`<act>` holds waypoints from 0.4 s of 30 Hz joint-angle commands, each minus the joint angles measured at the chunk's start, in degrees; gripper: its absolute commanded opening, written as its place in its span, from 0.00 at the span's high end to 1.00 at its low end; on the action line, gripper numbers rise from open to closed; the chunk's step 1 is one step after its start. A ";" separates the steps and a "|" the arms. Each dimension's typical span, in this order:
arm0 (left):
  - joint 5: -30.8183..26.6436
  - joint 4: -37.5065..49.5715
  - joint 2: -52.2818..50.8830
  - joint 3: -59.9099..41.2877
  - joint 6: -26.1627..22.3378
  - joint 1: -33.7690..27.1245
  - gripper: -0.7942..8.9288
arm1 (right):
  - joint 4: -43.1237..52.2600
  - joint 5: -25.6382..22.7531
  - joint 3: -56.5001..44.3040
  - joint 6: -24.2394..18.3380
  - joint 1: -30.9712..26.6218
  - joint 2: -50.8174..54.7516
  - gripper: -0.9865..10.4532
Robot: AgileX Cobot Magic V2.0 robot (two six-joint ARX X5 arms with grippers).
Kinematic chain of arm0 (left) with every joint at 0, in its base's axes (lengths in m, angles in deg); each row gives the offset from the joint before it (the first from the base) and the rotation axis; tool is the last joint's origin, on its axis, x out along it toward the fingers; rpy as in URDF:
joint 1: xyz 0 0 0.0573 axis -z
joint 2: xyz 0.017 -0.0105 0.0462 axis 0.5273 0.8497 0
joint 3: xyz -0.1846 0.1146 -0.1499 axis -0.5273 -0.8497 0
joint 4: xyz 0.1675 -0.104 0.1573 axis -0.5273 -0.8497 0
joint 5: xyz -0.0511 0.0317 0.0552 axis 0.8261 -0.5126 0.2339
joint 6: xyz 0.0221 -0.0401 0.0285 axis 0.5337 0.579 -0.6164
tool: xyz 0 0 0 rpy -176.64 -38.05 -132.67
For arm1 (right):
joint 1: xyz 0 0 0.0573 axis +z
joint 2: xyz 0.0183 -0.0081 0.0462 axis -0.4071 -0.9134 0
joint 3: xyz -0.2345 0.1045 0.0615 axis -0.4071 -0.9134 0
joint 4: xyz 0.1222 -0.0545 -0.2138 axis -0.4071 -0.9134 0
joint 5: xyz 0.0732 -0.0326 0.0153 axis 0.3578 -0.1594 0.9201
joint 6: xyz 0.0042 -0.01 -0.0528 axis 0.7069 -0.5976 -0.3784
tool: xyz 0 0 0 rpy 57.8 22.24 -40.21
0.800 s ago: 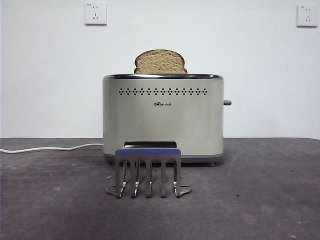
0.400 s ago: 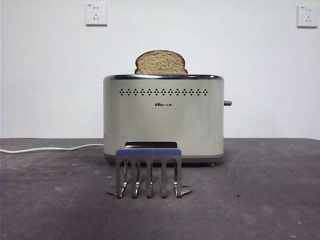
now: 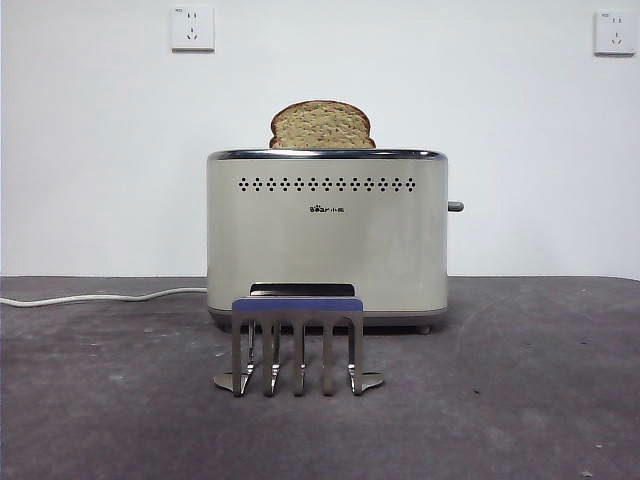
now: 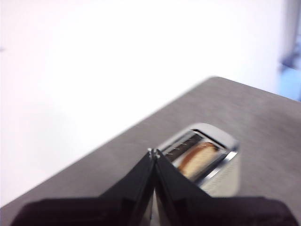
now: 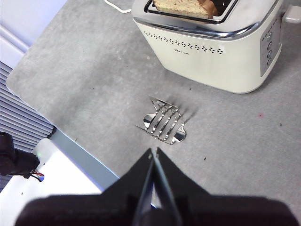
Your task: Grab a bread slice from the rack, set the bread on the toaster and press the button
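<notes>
The slice of bread [image 3: 321,125] stands upright in a slot of the cream toaster [image 3: 327,240], its domed top poking above the chrome rim. The bread [image 4: 197,159] also shows in the toaster [image 4: 221,160] from the left wrist view, and the bread [image 5: 186,5] from the right wrist view. The silver rack [image 3: 297,342] with the blue-purple bar stands in front of the toaster with nothing in it. My left gripper [image 4: 153,153] is shut, high above the toaster. My right gripper [image 5: 153,151] is shut, high above the table near the rack [image 5: 163,121].
A white cable [image 3: 100,296] runs along the table to the left of the toaster. The toaster's lever [image 3: 455,206] sticks out on its right side. Two wall sockets [image 3: 192,28] sit high on the white wall. The table edge [image 5: 70,136] lies near the rack.
</notes>
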 commanded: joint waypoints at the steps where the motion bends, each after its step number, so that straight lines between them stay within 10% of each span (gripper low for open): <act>1: -0.46 3.32 -4.76 -4.96 -1.09 -3.72 0.92 | 0.15 -0.13 -0.22 -0.35 0.02 0.00 0.91; 12: -5.62 34.38 -30.05 -42.32 -3.26 -12.61 0.92 | 0.15 -0.13 -0.22 -0.35 0.02 0.00 0.91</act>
